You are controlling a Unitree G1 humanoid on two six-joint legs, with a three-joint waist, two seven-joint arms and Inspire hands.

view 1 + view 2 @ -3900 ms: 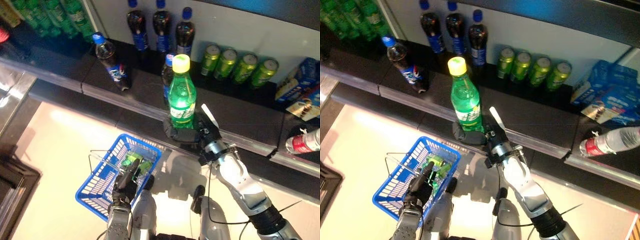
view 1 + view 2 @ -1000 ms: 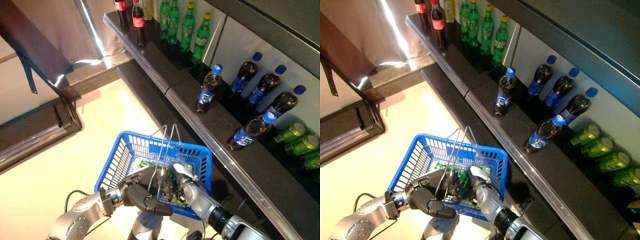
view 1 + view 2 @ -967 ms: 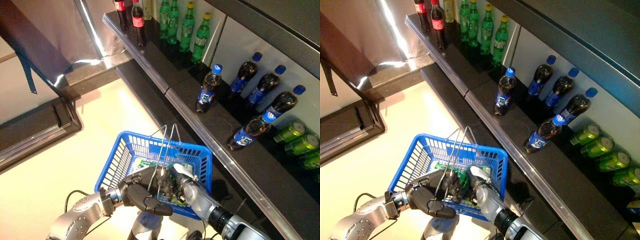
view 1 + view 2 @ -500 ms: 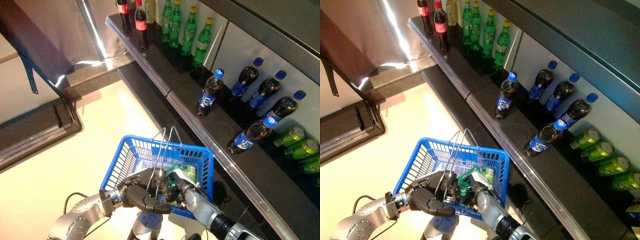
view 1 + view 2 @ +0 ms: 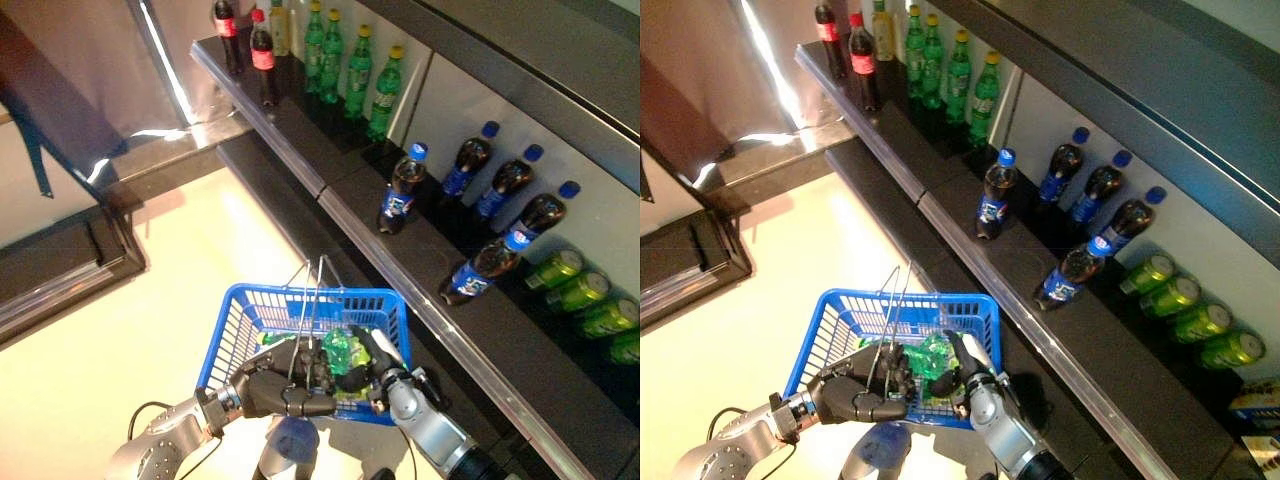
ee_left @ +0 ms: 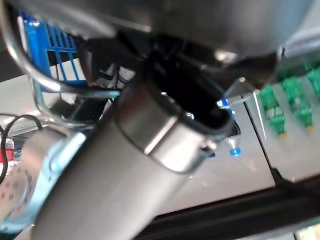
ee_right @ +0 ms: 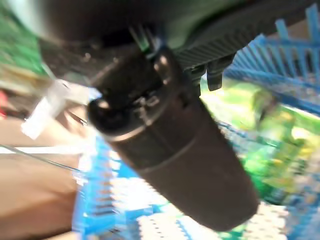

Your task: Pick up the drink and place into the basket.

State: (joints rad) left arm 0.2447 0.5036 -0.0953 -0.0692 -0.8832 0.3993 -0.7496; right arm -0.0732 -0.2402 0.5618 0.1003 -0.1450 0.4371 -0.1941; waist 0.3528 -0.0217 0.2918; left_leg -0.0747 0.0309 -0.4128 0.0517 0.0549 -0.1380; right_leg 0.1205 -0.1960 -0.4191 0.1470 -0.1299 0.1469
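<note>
A blue wire basket (image 5: 250,318) hangs over the pale floor in front of the shelf. My left hand (image 5: 268,392) is shut on its two metal handles (image 5: 312,300), which rise from it. The drink, a green bottle (image 5: 338,352), lies inside the basket among other green items. My right hand (image 5: 372,366) reaches into the basket from its shelf side and sits right against the bottle. It no longer grips the bottle. The right wrist view shows the green bottle (image 7: 260,150) past the hand, inside the blue mesh.
A long dark shelf (image 5: 330,165) runs along the right. It holds blue-capped cola bottles (image 5: 402,188), green bottles (image 5: 352,62), red-labelled bottles (image 5: 262,52) and green cans (image 5: 580,292). A dark low ledge (image 5: 70,270) stands at the left.
The green bottle has gone from the shelf into the basket. In the last second my right hand has shifted toward the basket's shelf side, uncovering the bottle. The left hand keeps the handles.
</note>
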